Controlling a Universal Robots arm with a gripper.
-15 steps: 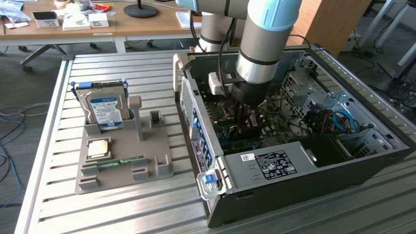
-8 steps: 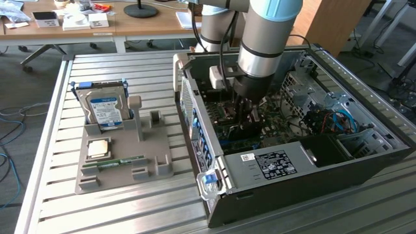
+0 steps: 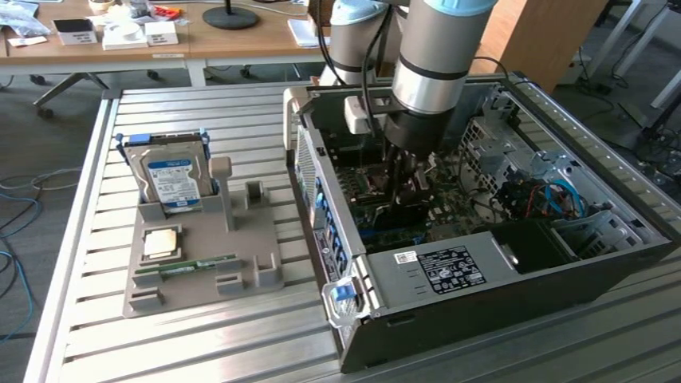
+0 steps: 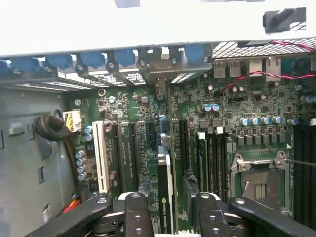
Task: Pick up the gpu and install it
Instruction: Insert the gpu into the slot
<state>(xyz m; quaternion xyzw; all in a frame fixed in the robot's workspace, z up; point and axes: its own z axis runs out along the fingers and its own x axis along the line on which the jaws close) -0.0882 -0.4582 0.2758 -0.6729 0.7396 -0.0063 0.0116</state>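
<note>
Slatted metal workbench (image 3: 213, 335), bearing an open computer case (image 3: 511, 279) and a grey parts holder (image 3: 202, 255).
Gripper (image 4: 168, 207): lowered inside the case over the motherboard (image 4: 237, 103); jaws part open, fingers (image 4: 136, 212) flanking the gpu without visibly clamping it.
Gpu (image 4: 164, 192): edge-on between the fingers, standing in line with an expansion slot, apparently seated.
Holder, beside the case: hard drive (image 3: 171, 179) and memory stick (image 3: 197, 263).
Progress: pick-up done; installation seemingly near complete.
</note>
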